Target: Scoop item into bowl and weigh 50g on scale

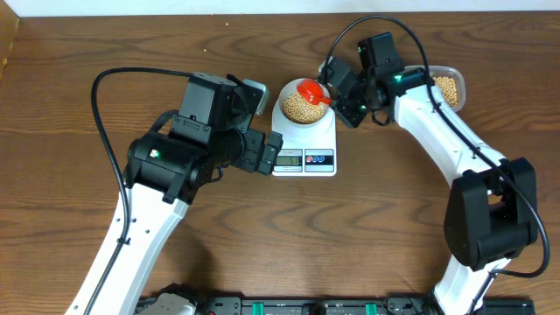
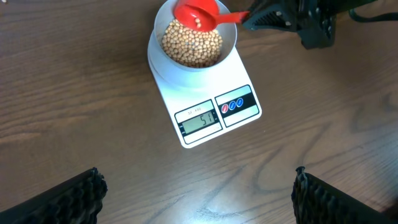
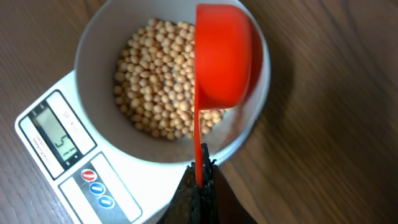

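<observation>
The pale bowl [image 1: 303, 106] stands on the white scale [image 1: 304, 160] and holds a heap of tan beans [image 3: 158, 81]. The scale's display [image 2: 198, 119] reads about 51. My right gripper [image 3: 202, 171] is shut on the handle of a red scoop [image 3: 222, 59], which is tipped on its side over the bowl's right rim. In the overhead view the scoop [image 1: 311, 90] sits at the bowl's far edge. My left gripper [image 2: 198, 193] is open and empty over bare table, just to the left of the scale.
A clear plastic tub [image 1: 449, 87] with more beans stands at the back right, behind the right arm. The left arm's body [image 1: 188, 149] lies close to the scale's left side. A black rail runs along the table's front edge.
</observation>
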